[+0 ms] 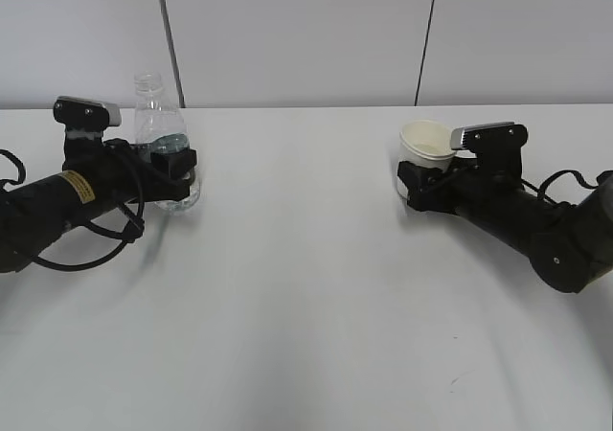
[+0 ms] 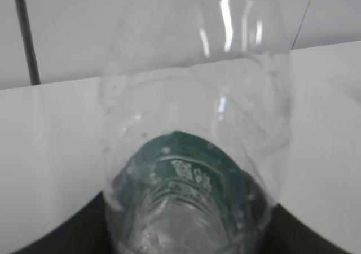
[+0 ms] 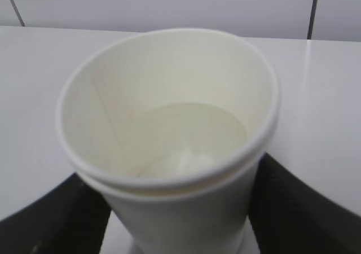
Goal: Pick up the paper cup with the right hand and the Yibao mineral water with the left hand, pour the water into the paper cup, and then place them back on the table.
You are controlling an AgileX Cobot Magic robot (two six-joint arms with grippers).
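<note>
Yibao mineral water (image 1: 161, 136) clamped by left hand (image 1: 178, 168); paper cup (image 1: 427, 149) clamped by right hand (image 1: 421, 184). Risk: overtight clamp buckles cup, spills.

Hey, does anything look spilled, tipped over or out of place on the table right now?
Nothing stands out. The bottle stands upright in the left end effector, the paper cup sits tilted slightly in the right end effector, and no spill shows on the table.
</note>
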